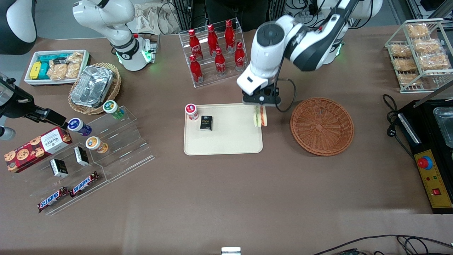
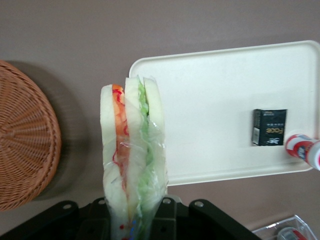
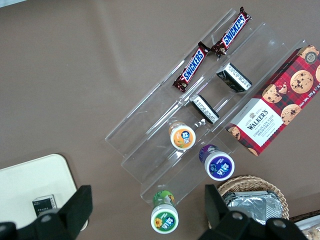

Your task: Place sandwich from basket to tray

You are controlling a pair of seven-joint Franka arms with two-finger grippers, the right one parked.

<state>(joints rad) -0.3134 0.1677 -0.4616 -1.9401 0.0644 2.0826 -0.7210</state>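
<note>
— Where was the sandwich [image 1: 261,116]?

— Clamped in the hand [image 1: 261,105], hanging above the tray's [image 1: 226,141] edge on the side nearest the basket [image 1: 322,126]. The wrist view showed the hand's fingers closed on the wrapped wedge, bread slices on edge, orange-red filling in one layer and green in the next.

— And the basket?

— The reddish-brown wicker basket sat on the table [image 1: 226,198] just beside the tray, toward the working arm's end, with nothing in it.

— What did the tray hold?

— A small black box [image 1: 206,123] and, next to it at the corner, a little red-and-white cup [image 1: 191,111]. Both lay toward the parked arm's end of the tray, well apart from the sandwich.

— Other containers?

— A tan wicker basket [image 1: 112,92] carried a foil container [image 1: 92,86]. A white bin [image 1: 56,67] beside it held packaged snacks. A clear rack [image 1: 214,53] held red bottles, farther from the front camera than the tray.
</note>
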